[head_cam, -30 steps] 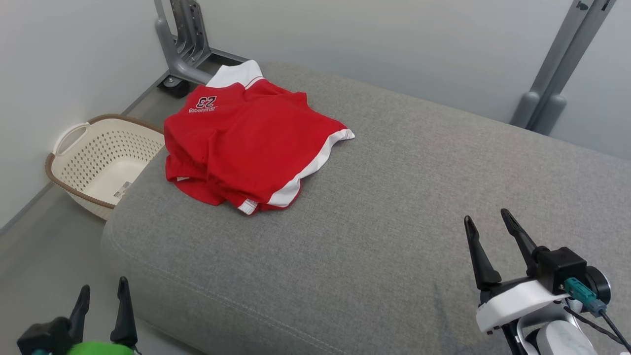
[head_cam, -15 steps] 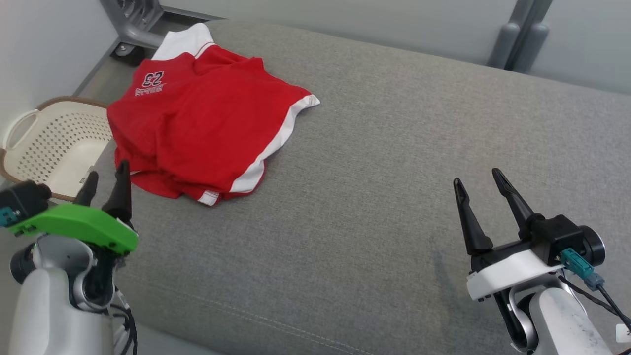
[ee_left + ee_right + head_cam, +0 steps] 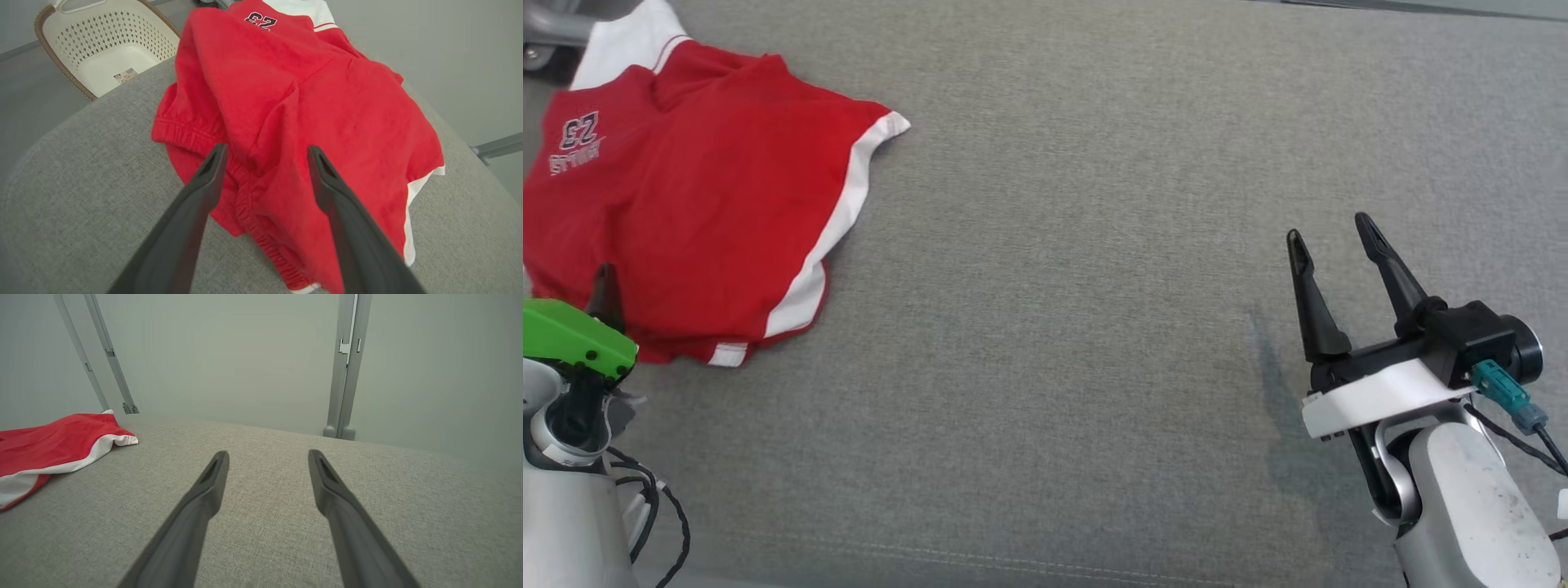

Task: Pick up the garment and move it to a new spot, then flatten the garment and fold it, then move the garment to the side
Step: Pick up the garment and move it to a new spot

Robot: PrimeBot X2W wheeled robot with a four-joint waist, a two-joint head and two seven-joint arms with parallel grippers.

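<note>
The garment is a pair of red shorts with white side stripes and a "23" print, lying rumpled at the left of the grey cushion. In the left wrist view the garment lies under my left gripper, whose fingers hover open over its elastic waistband edge. In the head view one left fingertip pokes up over the shorts' near edge. Far to the right, my right gripper stands open above bare cushion, nothing between its fingers. The right wrist view shows the garment off to the left.
A cream perforated laundry basket with a brown rim sits on the floor beyond the cushion's left end. Grey metal frame posts stand against the wall behind the cushion. Bare cushion stretches between the shorts and the right gripper.
The head camera has tipped down and swung right, so the shorts slide toward the frame's upper left. My left gripper has moved across to the shorts' near edge. Both grippers stay open.
</note>
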